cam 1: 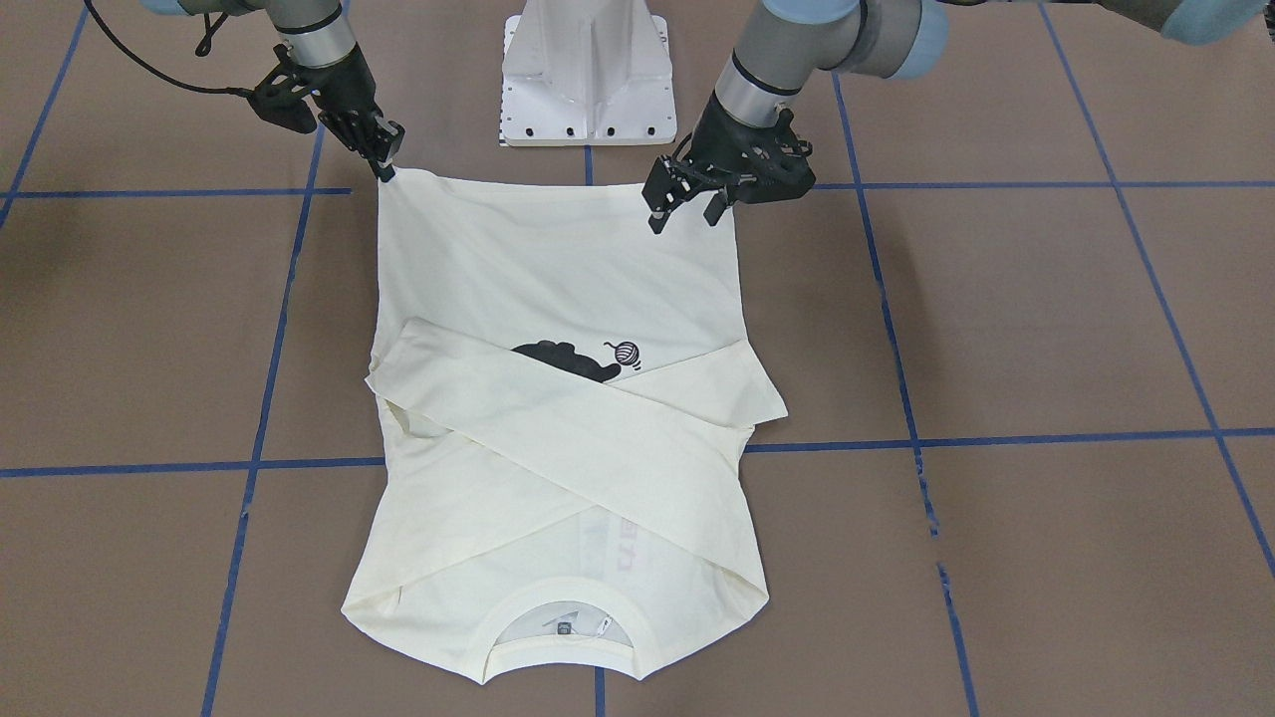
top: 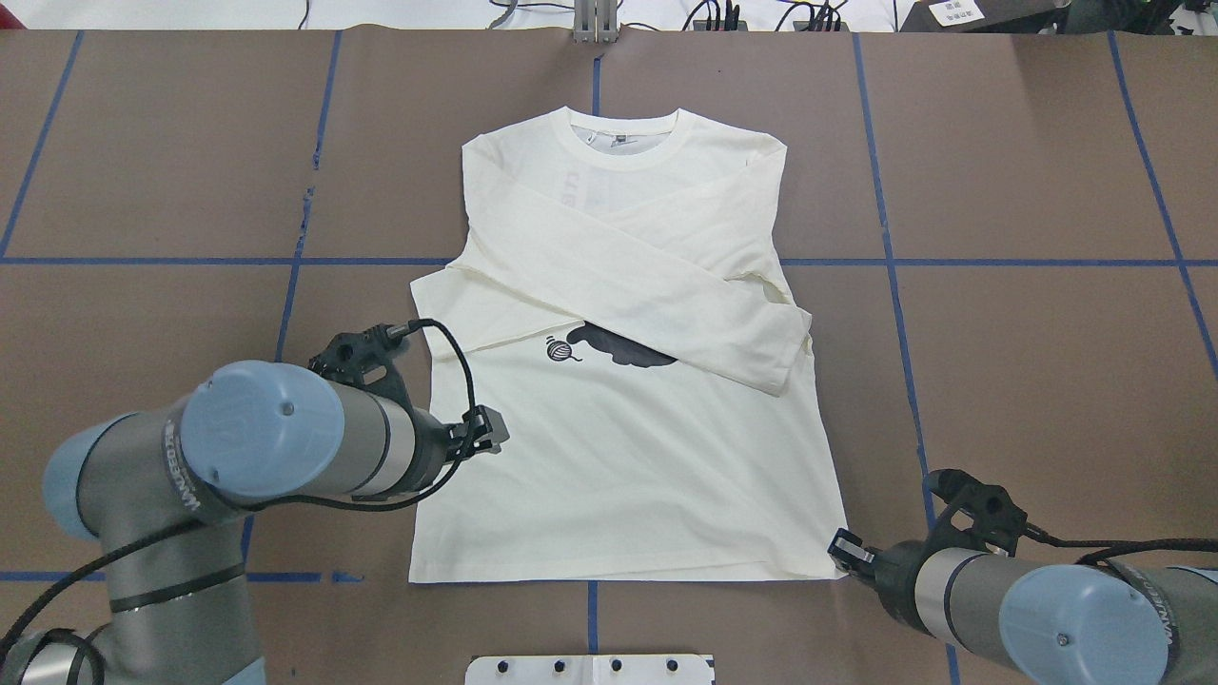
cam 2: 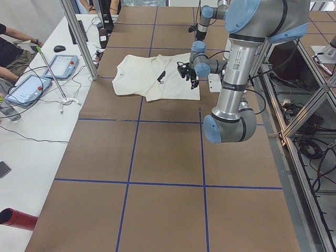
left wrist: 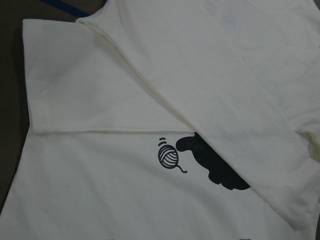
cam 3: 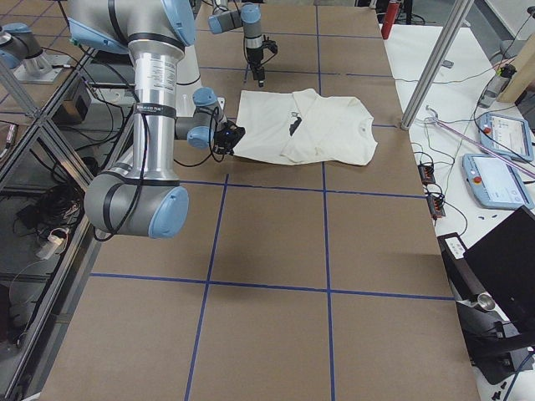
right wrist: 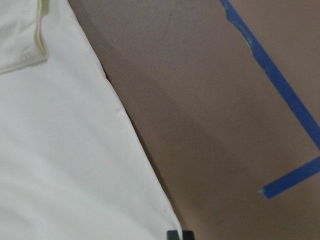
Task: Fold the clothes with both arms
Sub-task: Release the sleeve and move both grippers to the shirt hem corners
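Pinching T-shirt's (cam 1: 558,269) near right hem corner with right gripper (cam 1: 384,167); hovering left gripper (cam 1: 685,211) wide-open above near hem, probably readying a matching grasp.

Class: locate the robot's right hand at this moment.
Overhead view, lower right: the right hand is at the hem corner of the T-shirt, nearest the robot.

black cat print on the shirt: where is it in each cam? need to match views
Front-facing: black cat print at centre, just above the crossed sleeves.
Overhead: centre, just below the sleeves.
Exterior left: small dark mark, upper middle.
Exterior right: small dark mark, upper middle.
Left wrist: lower right of centre.
Right wrist: not in view.
Shared landmark: ribbed collar of the T-shirt, across the sleeves from the print.
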### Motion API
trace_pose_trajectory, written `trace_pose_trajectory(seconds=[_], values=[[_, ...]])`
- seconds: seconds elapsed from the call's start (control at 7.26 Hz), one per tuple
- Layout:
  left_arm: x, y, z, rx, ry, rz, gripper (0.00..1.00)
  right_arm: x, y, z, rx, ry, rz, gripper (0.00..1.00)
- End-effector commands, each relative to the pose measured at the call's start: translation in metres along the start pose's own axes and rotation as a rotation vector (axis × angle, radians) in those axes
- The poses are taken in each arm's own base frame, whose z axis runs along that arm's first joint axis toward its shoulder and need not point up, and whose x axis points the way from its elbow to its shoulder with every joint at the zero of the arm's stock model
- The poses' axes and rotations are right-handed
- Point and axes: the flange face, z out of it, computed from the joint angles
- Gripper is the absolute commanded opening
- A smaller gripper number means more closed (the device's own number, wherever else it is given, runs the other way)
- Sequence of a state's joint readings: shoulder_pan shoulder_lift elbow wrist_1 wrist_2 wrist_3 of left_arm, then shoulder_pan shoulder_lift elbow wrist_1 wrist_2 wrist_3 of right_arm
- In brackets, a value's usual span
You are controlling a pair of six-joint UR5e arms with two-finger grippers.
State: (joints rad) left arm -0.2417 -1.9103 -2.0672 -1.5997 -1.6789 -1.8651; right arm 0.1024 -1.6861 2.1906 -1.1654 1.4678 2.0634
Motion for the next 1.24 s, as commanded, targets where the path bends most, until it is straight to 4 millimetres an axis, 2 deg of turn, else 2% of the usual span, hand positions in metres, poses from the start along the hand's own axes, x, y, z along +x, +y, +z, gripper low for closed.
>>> trace_pose_trajectory(seconds=[0.0,0.41,0.83,1.1], values=[[-0.036,0.034,0.031,0.025,-0.092,-0.021,0.76,-0.002,0.002,-0.001,-0.005,-0.006,0.0,0.0],[-0.036,0.041,0.045,0.025,-0.108,-0.002,0.72,-0.003,0.002,-0.002,-0.001,-0.01,-0.001,0.0],[-0.035,0.038,0.047,0.028,-0.11,0.006,0.65,-0.004,0.003,-0.003,-0.004,-0.015,0.0,0.0],[-0.035,0.036,0.048,0.029,-0.111,0.036,0.63,-0.005,0.003,-0.004,-0.005,-0.017,0.0,0.0]])
